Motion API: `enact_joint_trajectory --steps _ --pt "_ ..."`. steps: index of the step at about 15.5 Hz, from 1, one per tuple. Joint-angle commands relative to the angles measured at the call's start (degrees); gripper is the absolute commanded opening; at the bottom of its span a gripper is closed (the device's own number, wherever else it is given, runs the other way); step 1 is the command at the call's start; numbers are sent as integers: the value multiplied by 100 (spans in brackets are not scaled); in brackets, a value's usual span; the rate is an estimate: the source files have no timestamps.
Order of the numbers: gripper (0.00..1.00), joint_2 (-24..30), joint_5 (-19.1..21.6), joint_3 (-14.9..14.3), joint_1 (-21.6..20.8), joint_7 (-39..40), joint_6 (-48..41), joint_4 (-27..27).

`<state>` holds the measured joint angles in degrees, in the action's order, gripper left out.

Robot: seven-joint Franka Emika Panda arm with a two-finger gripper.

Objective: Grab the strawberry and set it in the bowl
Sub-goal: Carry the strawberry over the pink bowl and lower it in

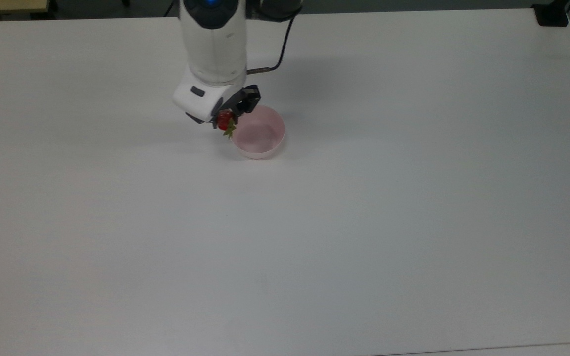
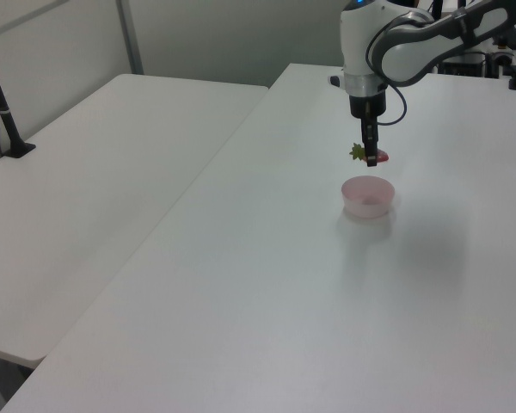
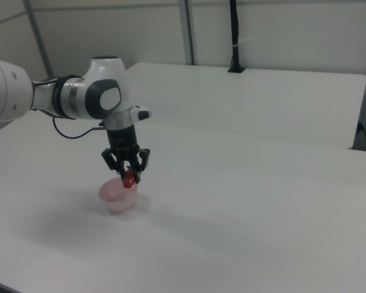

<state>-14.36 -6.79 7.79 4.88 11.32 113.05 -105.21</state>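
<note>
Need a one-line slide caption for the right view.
Gripper carries the strawberry above the pink bowl on the white table.
</note>
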Motion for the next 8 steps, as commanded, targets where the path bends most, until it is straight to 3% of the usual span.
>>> enact_joint_trajectory --steps 1,5,6,8 --pt "35 -75 82 135 -127 -489 -11 -96" --pt "39 -146 82 205 -286 -1113 16 -69" --pt "45 -180 82 232 -286 -1201 16 -61" --pt "88 -216 82 241 -286 -1351 24 -52"
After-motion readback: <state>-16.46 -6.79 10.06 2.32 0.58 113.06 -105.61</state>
